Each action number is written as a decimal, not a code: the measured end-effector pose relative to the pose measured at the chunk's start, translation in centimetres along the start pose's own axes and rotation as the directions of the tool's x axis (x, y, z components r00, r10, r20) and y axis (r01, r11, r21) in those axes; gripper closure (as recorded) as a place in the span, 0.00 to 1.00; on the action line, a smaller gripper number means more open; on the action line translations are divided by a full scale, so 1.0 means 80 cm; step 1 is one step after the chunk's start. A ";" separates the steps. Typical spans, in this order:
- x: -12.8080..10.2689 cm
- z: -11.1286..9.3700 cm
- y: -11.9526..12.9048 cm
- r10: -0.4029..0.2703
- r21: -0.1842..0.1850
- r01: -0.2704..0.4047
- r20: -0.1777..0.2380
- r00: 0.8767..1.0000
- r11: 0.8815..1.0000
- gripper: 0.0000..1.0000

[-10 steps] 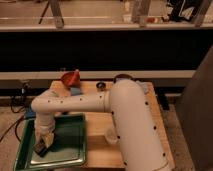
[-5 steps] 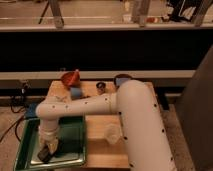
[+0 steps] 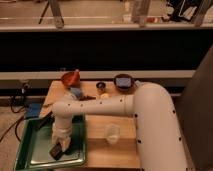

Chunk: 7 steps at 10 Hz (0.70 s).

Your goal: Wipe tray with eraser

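In the camera view, tray: the green tray lay at the near left end of the wooden surface, its glossy bottom bare to the left of the arm.
Arm: the white arm reached across from the right of the view and bent down into the tray.
Tool: the tool stood low over the tray's right half, near the front rim; it appeared to be pinching the eraser, though its tips were hard to make out.
Eraser: the dark eraser sat at the tool's end, tilted, with its lower edge on or just above the tray bottom.
Cup: a clear cup stood on the surface just beside the tray's right rim.
Back row: an orange funnel-like piece and a dark bowl stood well apart from the tray at the far edge.
Step in hand: judged to be a wiping stroke along the tray bottom.
Doing it well: the eraser's flat face should lie level rather than ride on one edge; pressure should stay light and even so the tray did not slide; strokes should run toward the bare left side, stop short of the raised rim, and overlap.
Watch: the elbow's sweep passed close to the cup.
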 end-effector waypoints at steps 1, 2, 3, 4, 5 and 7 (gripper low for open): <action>0.022 -0.011 0.001 0.024 0.009 -0.024 -0.002 1.000 1.000 1.00; 0.036 -0.021 -0.006 0.036 0.024 -0.036 -0.005 0.999 0.999 1.00; 0.045 -0.032 -0.016 0.044 0.043 -0.043 -0.007 0.999 0.998 1.00; 0.049 -0.040 -0.025 0.046 0.059 -0.045 -0.008 0.999 0.997 1.00; 0.050 -0.047 -0.035 0.044 0.072 -0.043 -0.008 0.999 0.996 1.00; 0.035 -0.047 -0.065 0.011 0.079 -0.011 -0.003 1.000 0.997 1.00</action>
